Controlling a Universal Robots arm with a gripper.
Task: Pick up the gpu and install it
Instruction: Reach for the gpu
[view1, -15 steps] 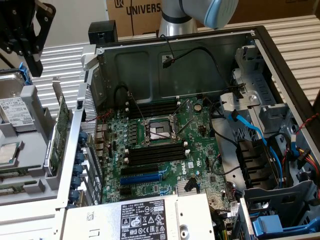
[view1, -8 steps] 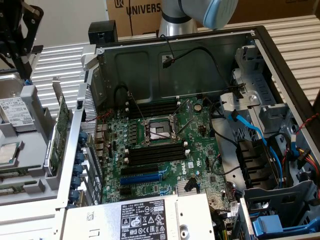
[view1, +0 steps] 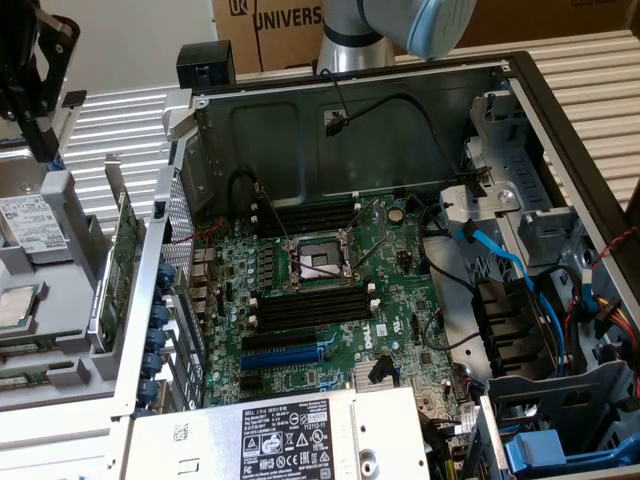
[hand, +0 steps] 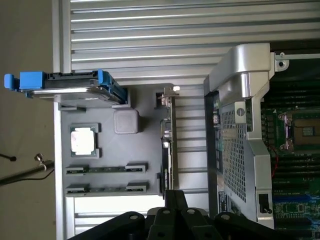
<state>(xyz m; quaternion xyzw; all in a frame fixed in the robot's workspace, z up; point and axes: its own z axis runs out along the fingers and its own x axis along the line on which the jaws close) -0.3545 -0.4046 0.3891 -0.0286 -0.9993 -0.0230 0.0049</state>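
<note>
The gpu (view1: 122, 250) stands on edge in a grey parts holder (view1: 60, 300) at the exterior view's left, just outside the open computer case; its green board and metal bracket show edge-on. In the wrist view the gpu (hand: 167, 145) is a thin upright strip between the holder and the case wall. My gripper (view1: 42, 135) hangs above the holder's far end, apart from the card. Its black fingertips (hand: 175, 197) meet in one point, shut on nothing. The motherboard (view1: 330, 290) lies inside the case with its blue expansion slot (view1: 285, 352) uncovered.
The holder also carries a hard drive with blue rails (hand: 65, 85), a CPU (hand: 82, 140) and memory sticks (hand: 106, 170). A power supply (view1: 290, 435) covers the case's near side. Cables and a drive cage (view1: 560, 330) crowd the exterior view's right. A perforated case wall (hand: 235, 150) stands beside the gpu.
</note>
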